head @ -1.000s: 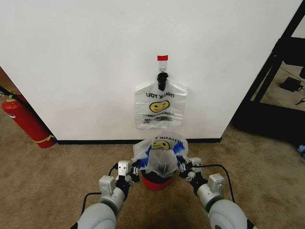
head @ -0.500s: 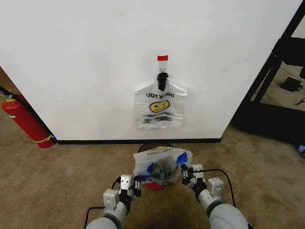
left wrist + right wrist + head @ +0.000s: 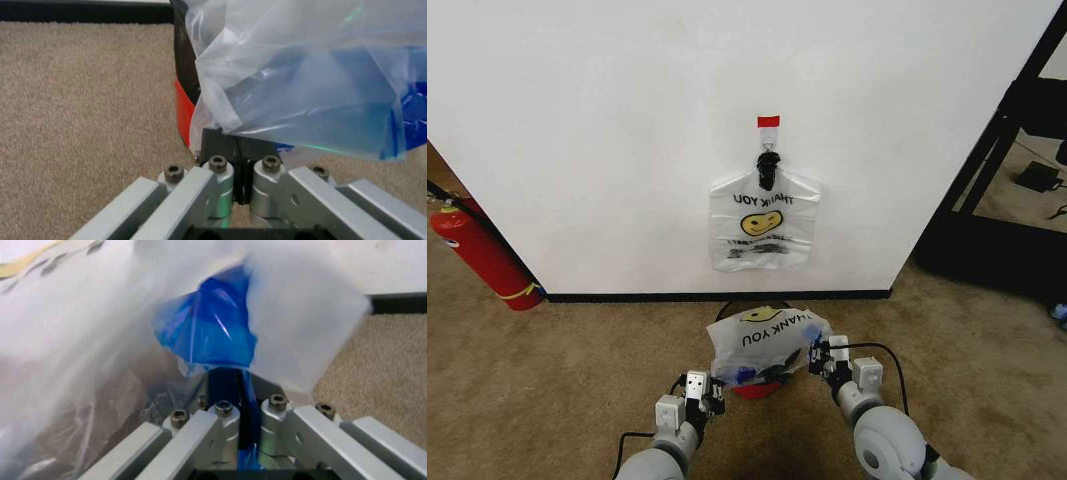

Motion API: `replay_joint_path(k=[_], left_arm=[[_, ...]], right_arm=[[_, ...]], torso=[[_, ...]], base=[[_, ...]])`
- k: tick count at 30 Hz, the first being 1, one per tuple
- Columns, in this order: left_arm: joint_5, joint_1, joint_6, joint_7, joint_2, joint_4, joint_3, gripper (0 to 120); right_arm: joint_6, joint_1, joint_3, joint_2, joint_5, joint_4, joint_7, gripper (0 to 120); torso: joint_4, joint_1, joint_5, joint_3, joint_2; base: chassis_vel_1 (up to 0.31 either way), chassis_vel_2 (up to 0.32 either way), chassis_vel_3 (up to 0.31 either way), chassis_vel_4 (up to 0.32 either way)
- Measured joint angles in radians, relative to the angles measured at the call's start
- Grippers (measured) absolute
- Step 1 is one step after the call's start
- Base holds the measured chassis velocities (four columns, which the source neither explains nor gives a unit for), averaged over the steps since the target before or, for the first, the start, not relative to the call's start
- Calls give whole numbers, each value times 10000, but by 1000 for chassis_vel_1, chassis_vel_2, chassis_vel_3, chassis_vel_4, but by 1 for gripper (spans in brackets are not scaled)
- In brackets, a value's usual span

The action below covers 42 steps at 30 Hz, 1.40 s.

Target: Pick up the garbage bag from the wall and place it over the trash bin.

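Jaws of both grippers clench one garbage bag [image 3: 765, 339]: left gripper [image 3: 710, 388] and right gripper [image 3: 821, 358] pinch opposite edges, draping it across the trash bin [image 3: 752, 386]. Open carpet [image 3: 557, 380] surrounds it. Second bag [image 3: 762, 225] hangs on the wall [image 3: 607, 130].

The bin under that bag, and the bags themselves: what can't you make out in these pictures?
- Bin: head view, the bag held by the left hand and right hand hides the rim, so whether the bag sits over it is unclear.
- Bin in the left wrist view: cut off by bag and frame edge.
- Small print on the wall bag: too small to read.
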Motion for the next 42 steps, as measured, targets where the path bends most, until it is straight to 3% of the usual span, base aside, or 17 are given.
replay_joint_path(k=[11, 31, 42], left_arm=[[-315, 316, 75, 7, 327, -757, -301, 0], [105, 0, -29, 171, 57, 294, 238, 0], [397, -506, -207, 206, -450, 1145, 490, 0]], right_arm=[[-21, -453, 112, -482, 152, 520, -56, 0], [83, -72, -355, -8, -514, -367, -144, 0], [274, 305, -416, 295, -822, -1144, -198, 0]], torso=[[0, -1, 0, -1, 1], [0, -1, -1, -1, 0], [0, -1, 0, -1, 0]], base=[[0, 0, 0, 0], [0, 0, 0, 0], [0, 0, 0, 0]])
